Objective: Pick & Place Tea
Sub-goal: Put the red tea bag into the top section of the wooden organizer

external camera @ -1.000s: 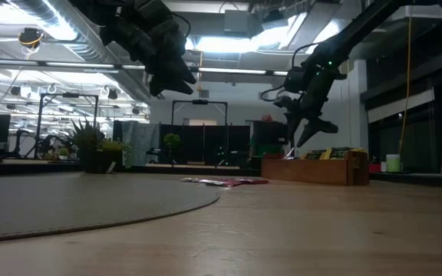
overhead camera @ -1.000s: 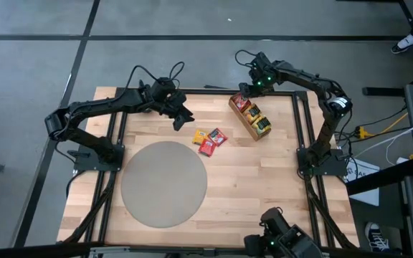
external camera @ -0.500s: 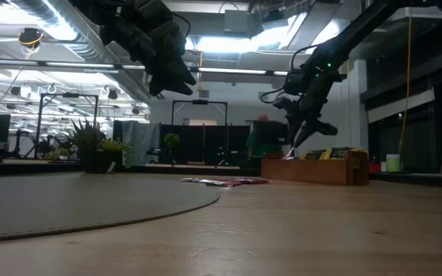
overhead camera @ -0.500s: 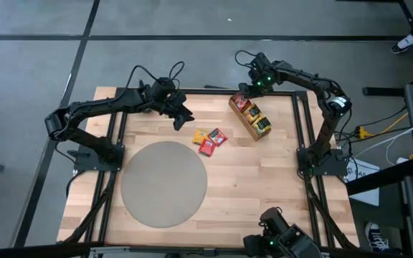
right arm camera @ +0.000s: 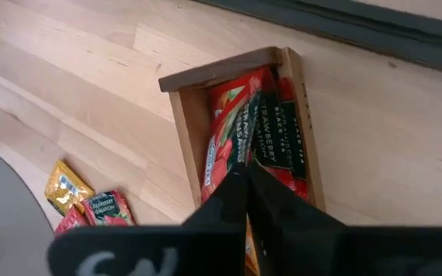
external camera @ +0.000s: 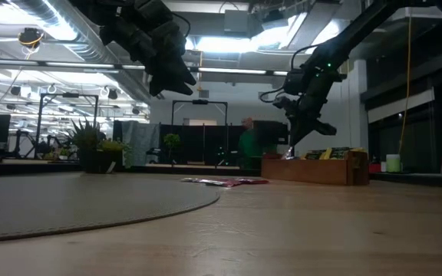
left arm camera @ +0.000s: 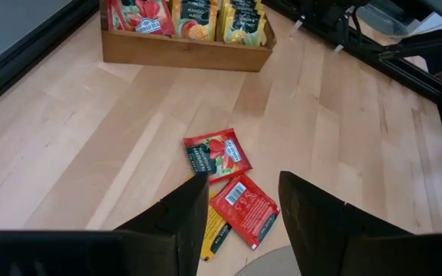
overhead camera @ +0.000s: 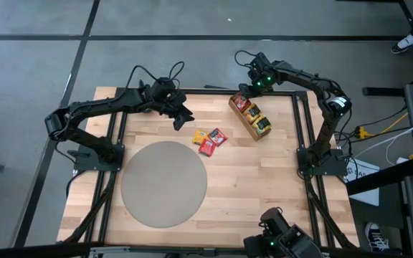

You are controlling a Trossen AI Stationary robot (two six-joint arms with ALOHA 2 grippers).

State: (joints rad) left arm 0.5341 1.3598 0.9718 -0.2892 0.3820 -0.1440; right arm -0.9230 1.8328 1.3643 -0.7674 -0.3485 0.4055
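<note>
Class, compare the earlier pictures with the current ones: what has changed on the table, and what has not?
The right gripper closed on a red tea sachet in the wooden tray. The left gripper, open, stayed above the loose sachets, which lie as before.

Your right hand (right arm camera: 245,178) sits over the end compartment of the wooden tray (right arm camera: 181,115), fingers (right arm camera: 225,195) pressed together at the upright red sachets (right arm camera: 232,123) packed there. Whether a sachet is pinched between them, you cannot tell. Well apart on the desk (right arm camera: 75,69), you see a yellow sachet (right arm camera: 67,188) beside a red-and-green one (right arm camera: 107,208). A grey round mat (right arm camera: 2,207) lies near them.
</note>
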